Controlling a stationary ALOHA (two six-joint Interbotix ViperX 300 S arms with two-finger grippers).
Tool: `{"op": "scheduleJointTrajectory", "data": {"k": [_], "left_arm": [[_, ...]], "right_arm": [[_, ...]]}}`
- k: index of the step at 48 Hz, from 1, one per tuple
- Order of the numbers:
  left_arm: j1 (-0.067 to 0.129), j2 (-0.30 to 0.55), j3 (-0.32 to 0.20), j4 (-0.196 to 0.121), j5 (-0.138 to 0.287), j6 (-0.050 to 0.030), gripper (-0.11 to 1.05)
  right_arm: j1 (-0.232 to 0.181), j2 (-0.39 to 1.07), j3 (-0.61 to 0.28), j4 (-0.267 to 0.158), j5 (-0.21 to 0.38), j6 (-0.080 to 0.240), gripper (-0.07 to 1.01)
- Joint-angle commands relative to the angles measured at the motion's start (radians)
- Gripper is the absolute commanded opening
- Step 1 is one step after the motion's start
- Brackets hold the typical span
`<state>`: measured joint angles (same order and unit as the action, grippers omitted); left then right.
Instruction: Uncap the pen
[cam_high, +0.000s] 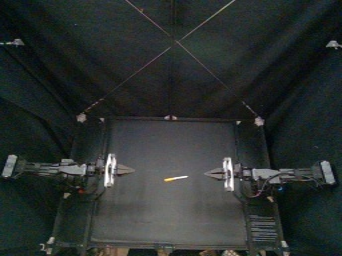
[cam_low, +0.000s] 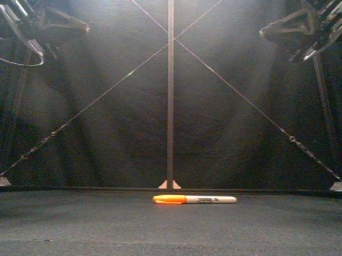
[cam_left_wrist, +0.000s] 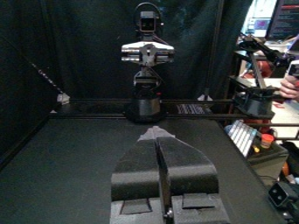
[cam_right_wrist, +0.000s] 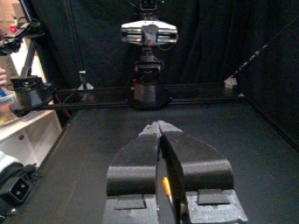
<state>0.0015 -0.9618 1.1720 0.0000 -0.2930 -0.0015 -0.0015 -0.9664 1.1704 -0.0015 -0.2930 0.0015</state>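
While the pen (cam_high: 175, 178) lies flat and untouched at the middle of the table (cam_high: 147, 215), the left gripper (cam_high: 128, 172) and right gripper (cam_high: 211, 174) hang either side of it, jaws pressed together, holding nothing. Best, I judge, to pinch the pale barrel (cam_low: 214, 199) squarely with one, leaving the orange cap (cam_low: 170, 199) clear for the other

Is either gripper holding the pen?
No: the pen lies flat on the table, in the gap between the left gripper and the right gripper, apart from both.
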Motion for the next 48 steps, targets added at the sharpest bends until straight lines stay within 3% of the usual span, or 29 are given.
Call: {"op": "scheduleJointTrajectory", "data": {"k": [1, 9, 17, 25, 36, 42, 48], "left_arm": [[0.008, 0.026, 0.006, 0.002, -0.029, 0.0046, -0.07], [0.014, 0.080, 0.006, 0.011, -0.044, 0.0061, -0.04], [0.031, 0.186, -0.003, 0.035, -0.103, 0.0061, 0.00], [0.071, 0.302, -0.017, 0.069, -0.150, 0.0061, 0.07], [0.124, 0.468, -0.051, 0.084, -0.164, 0.0077, 0.26], [0.141, 0.552, -0.071, 0.086, -0.163, 0.0077, 0.41], [0.158, 0.612, -0.089, 0.095, -0.164, 0.0092, 0.55]], "right_arm": [[-0.009, 0.038, 0.009, -0.002, 0.000, -0.002, 0.03], [-0.046, 0.147, -0.002, -0.002, -0.008, 0.006, 0.03], [-0.094, 0.291, -0.041, -0.002, -0.020, 0.005, 0.03], [-0.129, 0.407, -0.077, -0.002, -0.035, -0.003, 0.04], [-0.156, 0.545, -0.121, -0.003, -0.049, -0.009, 0.04], [-0.170, 0.612, -0.143, -0.015, -0.049, -0.009, 0.13], [-0.170, 0.672, -0.167, -0.041, -0.049, -0.008, 0.32]]}}
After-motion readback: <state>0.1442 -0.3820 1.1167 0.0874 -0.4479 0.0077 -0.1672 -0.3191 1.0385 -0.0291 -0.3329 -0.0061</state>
